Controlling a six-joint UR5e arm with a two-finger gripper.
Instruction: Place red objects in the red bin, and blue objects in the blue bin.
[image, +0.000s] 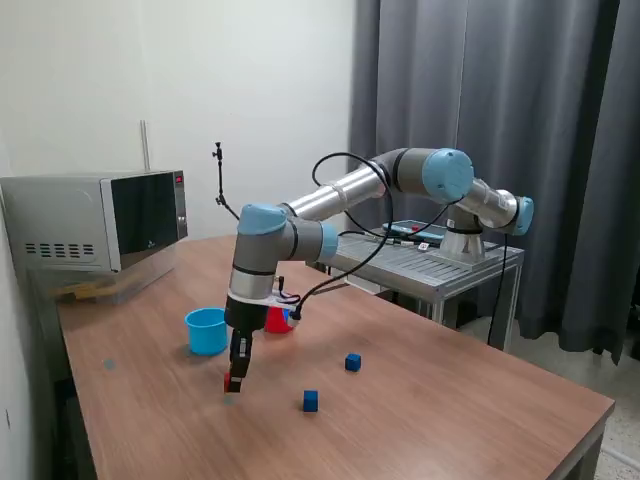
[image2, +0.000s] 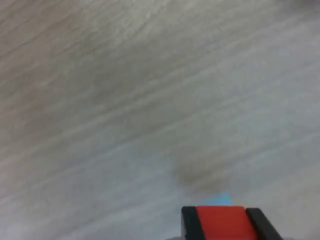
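1. The wooden table (image: 450, 400) fills the lower part of the exterior view; in the wrist view its pale grain (image2: 125, 100) is blurred and takes up nearly the whole picture.
2. The arm (image: 330, 210) reaches from its base at the exterior view's right down toward the table's middle.
3. A microwave (image: 100, 220) stands at the table's far corner, on the exterior view's left.
4. The blue bin (image: 207, 330) stands upright just to the exterior view's left of the wrist.
5. The red bin (image: 279, 320) is largely hidden behind the wrist — only part of its wall and rim shows.
6. The gripper (image: 235, 381) points straight down, with its tip close over the tabletop.
7. A red cube (image2: 221, 222) sits between the two black fingers (image2: 190, 222), which are clamped on it — one red cube only is seen.
8. Two blue cubes lie on the table, apart from each other: one nearer the front edge (image: 310, 401), the other farther back toward the exterior view's right (image: 352, 362).
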